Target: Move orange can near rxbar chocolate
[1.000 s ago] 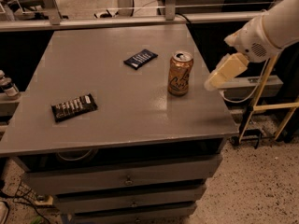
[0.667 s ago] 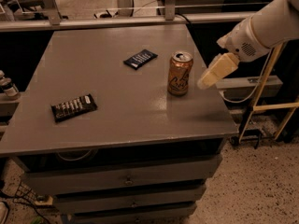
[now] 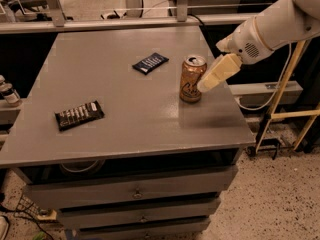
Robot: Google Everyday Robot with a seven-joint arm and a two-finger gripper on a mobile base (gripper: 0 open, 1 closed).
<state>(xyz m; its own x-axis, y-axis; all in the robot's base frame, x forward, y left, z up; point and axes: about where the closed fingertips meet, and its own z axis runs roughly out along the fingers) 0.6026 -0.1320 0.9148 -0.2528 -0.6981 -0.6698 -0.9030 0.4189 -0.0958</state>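
Your gripper (image 3: 212, 76) is just beside the can (image 3: 191, 79), on the can's right side. You cannot tell if it is spread or pressed together. The can stands upright near the right edge of the tabletop (image 3: 125, 134). The rxbar (image 3: 79, 115) lies flat, well apart, near the left edge. A blue wrapper (image 3: 150, 62) lies farther back.

- A robotics lab or workshop: the white robot arm's gripper (image 3: 212, 76) hangs over the right part of a grey metal drawer cabinet (image 3: 125, 134), just beside the orange can (image 3: 192, 79).
- Below and to the gripper's right are a speckled hard floor (image 3: 285, 199), a loose cable (image 3: 272, 96) and a yellow stand frame (image 3: 298, 115).
- Behind the gripper run bare metal frame rails (image 3: 125, 23).
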